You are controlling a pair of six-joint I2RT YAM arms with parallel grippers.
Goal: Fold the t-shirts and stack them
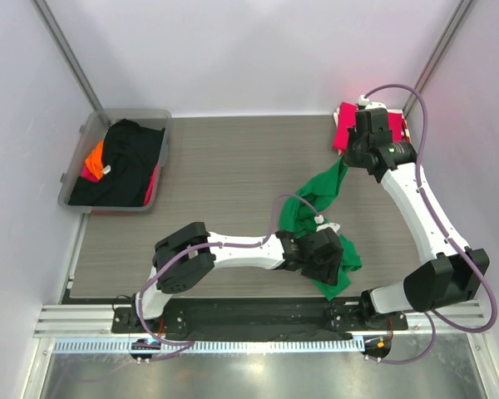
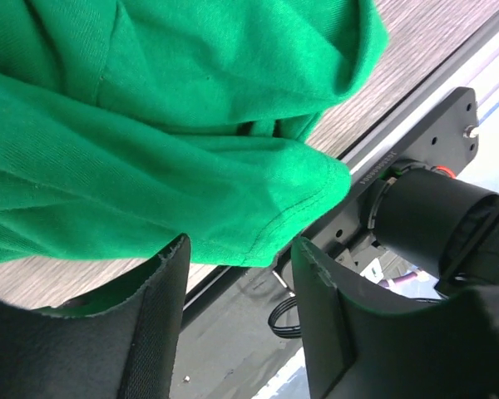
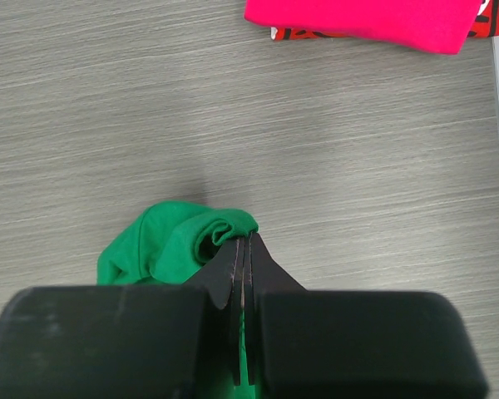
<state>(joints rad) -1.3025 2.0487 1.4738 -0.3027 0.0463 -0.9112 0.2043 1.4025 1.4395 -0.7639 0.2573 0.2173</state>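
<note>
A bright green t-shirt (image 1: 303, 208) is stretched in a crumpled band from the middle right of the table down to the near edge. My right gripper (image 1: 349, 158) is shut on its far end, and a bunch of green cloth (image 3: 162, 245) is pinched at the fingertips (image 3: 245, 237) above the table. My left gripper (image 1: 324, 253) is at the shirt's near end and is open. The green cloth (image 2: 191, 125) lies below and just ahead of its spread fingertips (image 2: 162, 283), not gripped. A folded magenta-pink t-shirt (image 1: 343, 125) lies at the back right and also shows in the right wrist view (image 3: 366, 21).
A clear plastic tub (image 1: 83, 137) stands at the back left and holds a black t-shirt (image 1: 129, 162), an orange one (image 1: 94, 155) and some pink cloth. The table's near edge and metal rail (image 2: 416, 108) run just beside the left gripper. Side walls close in on both sides.
</note>
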